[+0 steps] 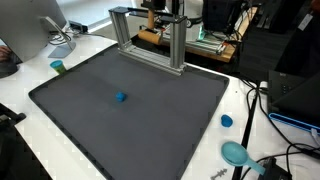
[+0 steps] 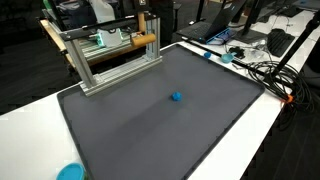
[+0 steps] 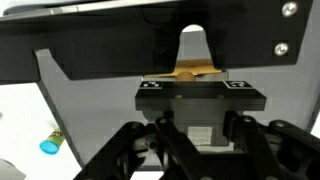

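Cluttered desks ring the white worktop (image 1: pixel 20 95); an aluminium frame (image 1: pixel 178 45) stands at the dark mat's (image 1: pixel 130 130) back edge. The hand (image 3: pixel 200 140), fingers drawn together, sits at the frame's wooden block (image 2: pixel 143 40), gripping it. A skewed pull could jam the block or topple the frame.

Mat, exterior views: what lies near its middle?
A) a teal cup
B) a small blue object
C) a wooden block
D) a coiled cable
B: a small blue object lies alone near the middle of the dark mat, apart from the aluminium frame at the mat's far edge; both exterior views show it.
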Controlling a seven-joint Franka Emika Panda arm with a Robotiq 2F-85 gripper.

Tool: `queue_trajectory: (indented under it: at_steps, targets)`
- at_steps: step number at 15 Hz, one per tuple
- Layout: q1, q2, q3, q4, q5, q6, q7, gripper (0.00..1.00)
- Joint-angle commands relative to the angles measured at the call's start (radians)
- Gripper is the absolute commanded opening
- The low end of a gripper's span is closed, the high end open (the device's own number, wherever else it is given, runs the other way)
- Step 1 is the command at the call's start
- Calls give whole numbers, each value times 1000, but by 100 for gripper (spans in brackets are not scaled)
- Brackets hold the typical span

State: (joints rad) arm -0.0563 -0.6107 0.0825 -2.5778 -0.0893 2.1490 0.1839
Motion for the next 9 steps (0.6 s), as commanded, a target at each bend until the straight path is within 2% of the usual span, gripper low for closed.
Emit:
queue_trajectory:
  at_steps: [1, 4, 9]
  targets:
    - [-51, 166, 15, 175, -65, 38, 60, 22]
    - [-77, 334, 21, 349, -83, 26, 101, 22]
    - [-25, 610, 11, 605, -102, -21, 208, 22]
